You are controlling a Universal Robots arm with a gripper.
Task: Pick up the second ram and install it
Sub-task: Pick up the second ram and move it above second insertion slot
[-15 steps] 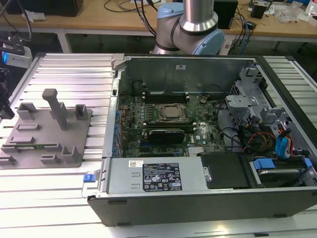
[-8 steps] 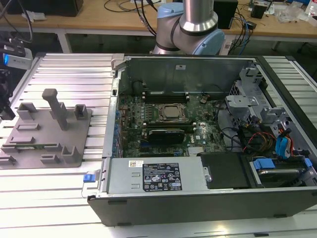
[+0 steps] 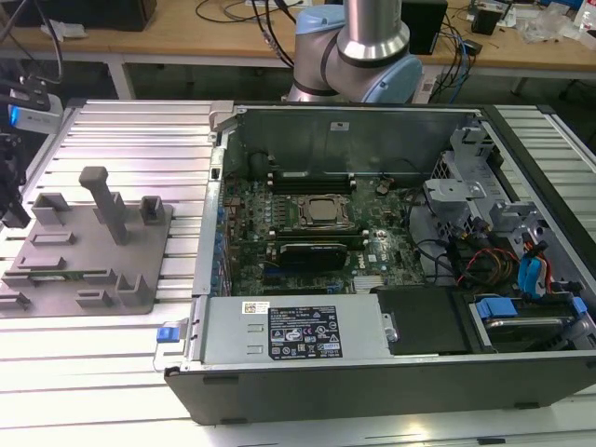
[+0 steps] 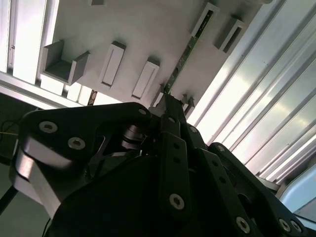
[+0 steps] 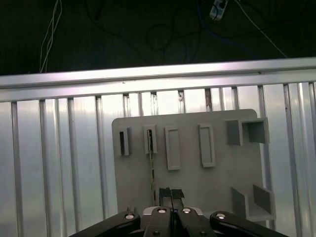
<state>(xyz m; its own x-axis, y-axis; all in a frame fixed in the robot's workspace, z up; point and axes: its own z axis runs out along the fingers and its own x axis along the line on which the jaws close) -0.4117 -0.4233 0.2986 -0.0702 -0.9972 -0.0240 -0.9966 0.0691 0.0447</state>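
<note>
pick-up stage, judged: claw (image 5: 171,193), pressed together and empty, hovers over grey fixture (image 5: 197,182) near second ram (image 5: 151,168); grasp would need it spread, aligned astride the stick.

From my remote station I see a grey plastic fixture (image 3: 93,253) with slots and an upright post on the ribbed metal table (image 3: 140,130), just beside an open computer case (image 3: 372,382) holding a square silver processor (image 3: 324,212) and a black expansion card (image 3: 317,251).
</note>
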